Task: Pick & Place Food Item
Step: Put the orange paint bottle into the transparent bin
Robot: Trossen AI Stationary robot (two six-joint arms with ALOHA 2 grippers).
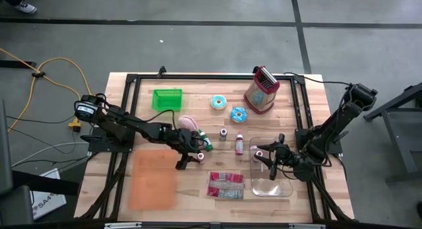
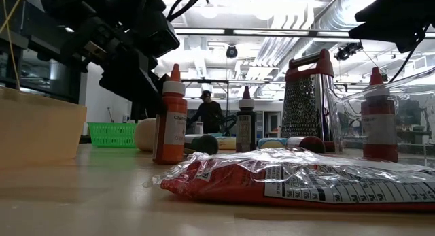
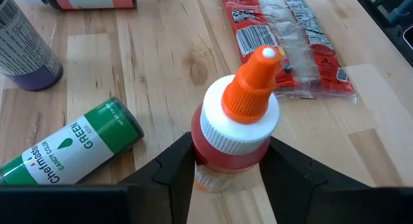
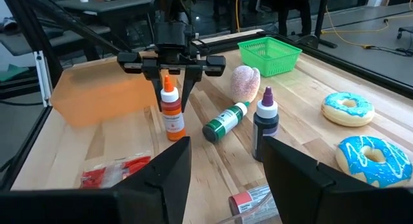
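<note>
The left tool (image 3: pixel 226 169) has its two fingers around the body of the orange bottle (image 3: pixel 235 130), which stands upright on the worktop (image 3: pixel 161 62); the fingers look pressed to its sides, probably so it does not tip when lifted. Just beside the bottle lies the green bottle (image 3: pixel 71 146), with the red packet (image 3: pixel 284 37) a little farther on the other side. Farther from the orange bottle, the right tool (image 1: pixel 271 156) waits with jaws apart over the clear container (image 1: pixel 277 186).
</note>
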